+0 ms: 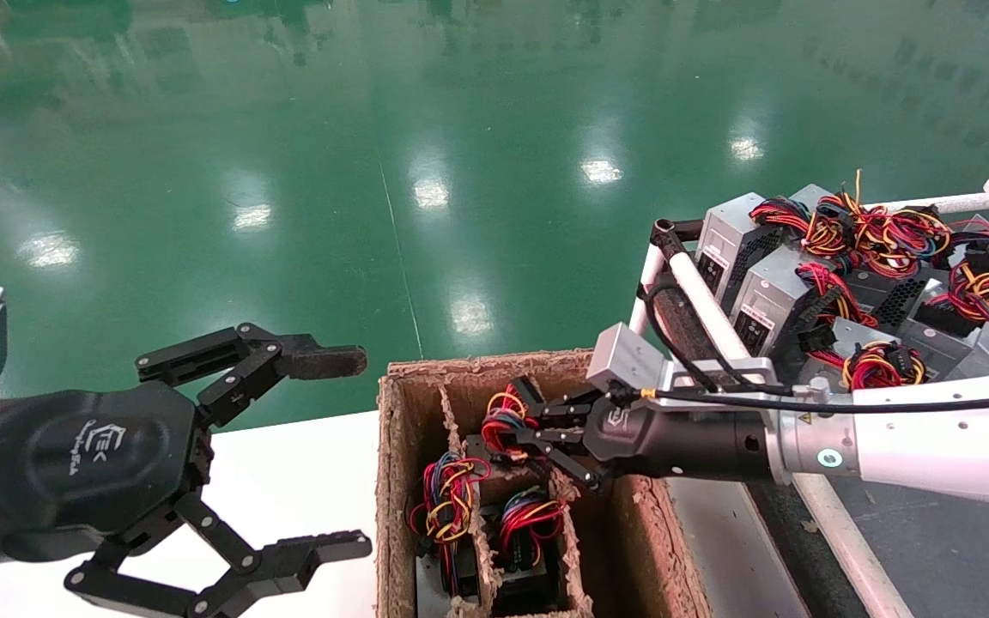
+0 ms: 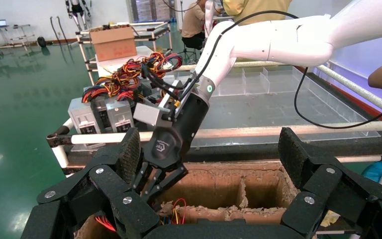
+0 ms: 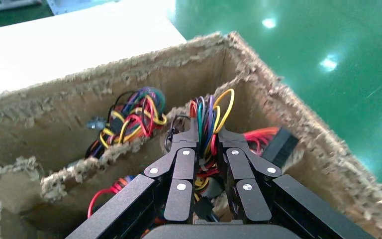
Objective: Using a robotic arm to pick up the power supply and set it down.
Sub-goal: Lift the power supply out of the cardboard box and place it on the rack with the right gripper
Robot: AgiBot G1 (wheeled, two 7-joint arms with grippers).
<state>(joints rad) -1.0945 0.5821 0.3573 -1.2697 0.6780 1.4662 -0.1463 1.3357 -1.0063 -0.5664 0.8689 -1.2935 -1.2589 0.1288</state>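
Note:
My right gripper (image 1: 505,429) (image 3: 207,135) reaches down into the far compartment of a divided cardboard box (image 1: 390,481). It is shut on the looped red, yellow and blue wire bundle of the power supply (image 1: 503,410) (image 3: 208,112). The wires run up between the two narrow fingers; the grey body below is hidden inside the compartment. In the left wrist view the right gripper (image 2: 151,185) shows dipping into the box corner. My left gripper (image 1: 348,453) (image 2: 211,154) hangs open and empty to the left of the box, over the white table.
Two more wire bundles (image 1: 447,493) (image 1: 530,515) fill nearer box compartments. A tube-frame cart (image 1: 683,292) on the right carries several grey power supplies (image 1: 769,296) with tangled wires. The white table (image 1: 288,468) lies left of the box, with green floor beyond it.

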